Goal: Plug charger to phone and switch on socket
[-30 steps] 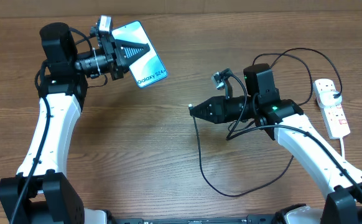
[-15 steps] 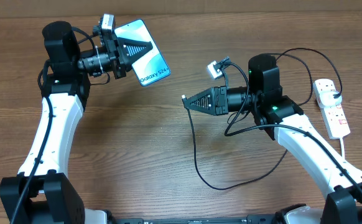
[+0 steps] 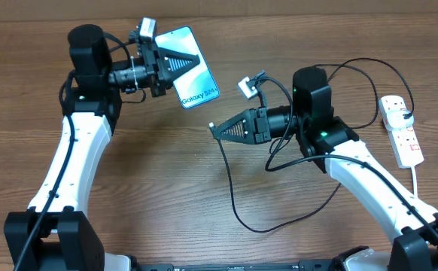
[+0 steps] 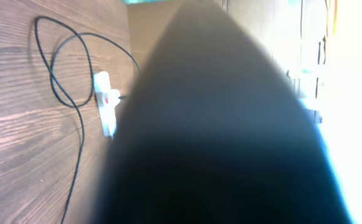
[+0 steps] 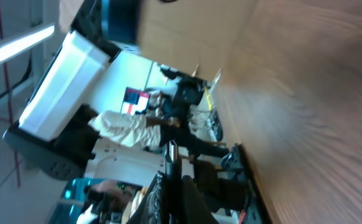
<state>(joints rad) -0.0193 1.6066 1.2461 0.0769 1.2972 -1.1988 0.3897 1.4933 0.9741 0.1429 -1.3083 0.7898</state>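
Left gripper (image 3: 191, 59) is clamped on the phone (image 3: 200, 81), holding it tilted just left of centre, arm stretched forward. Right gripper (image 3: 219, 129) pinches the plug tip of the charger (image 3: 229, 188), forearm pointing left towards the phone. Socket (image 3: 401, 129) lies at the right edge.

One piece of wording can be read, on the phone (image 3: 201, 78): dark blue letters spelling "Galaxy S24" run along the lower end of its light blue screen (a small mark follows the number, too small to tell). Both wrist views are too blurred for reading.
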